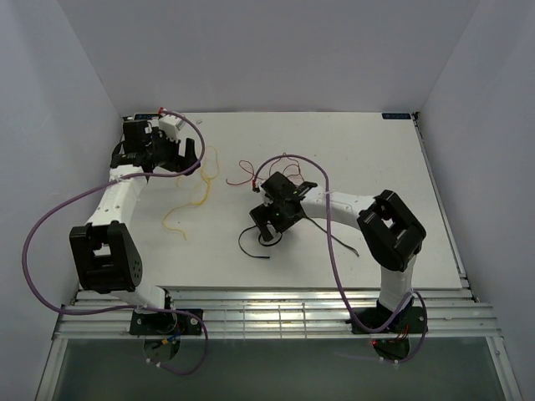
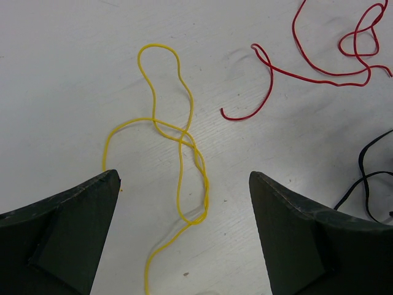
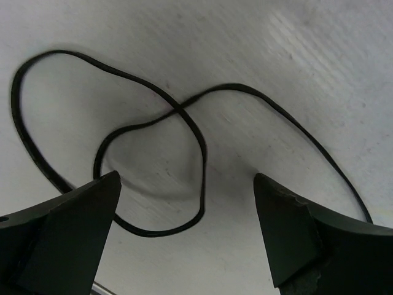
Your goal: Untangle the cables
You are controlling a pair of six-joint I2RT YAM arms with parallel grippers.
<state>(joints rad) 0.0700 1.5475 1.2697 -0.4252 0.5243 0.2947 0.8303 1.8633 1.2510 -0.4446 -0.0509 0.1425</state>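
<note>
The yellow cable (image 1: 201,188) lies in loose crossed loops on the white table, left of centre. In the left wrist view it (image 2: 182,153) runs between my open fingers. The red cable (image 1: 246,174) lies curled just right of it and apart from it (image 2: 319,77). The black cable (image 1: 247,250) lies looped near the middle, under my right gripper (image 1: 266,227). In the right wrist view the black cable (image 3: 184,120) crosses itself in loops between the open fingers. My left gripper (image 1: 185,159) hovers open by the yellow cable's far end (image 2: 184,178). My right gripper (image 3: 187,178) is open and empty.
The white table (image 1: 368,167) is walled at the back and sides. A metal rail (image 1: 267,313) runs along the near edge by the arm bases. Thick purple cables (image 1: 334,251) hang along both arms. A bit of the black cable shows at the right edge of the left wrist view (image 2: 368,184).
</note>
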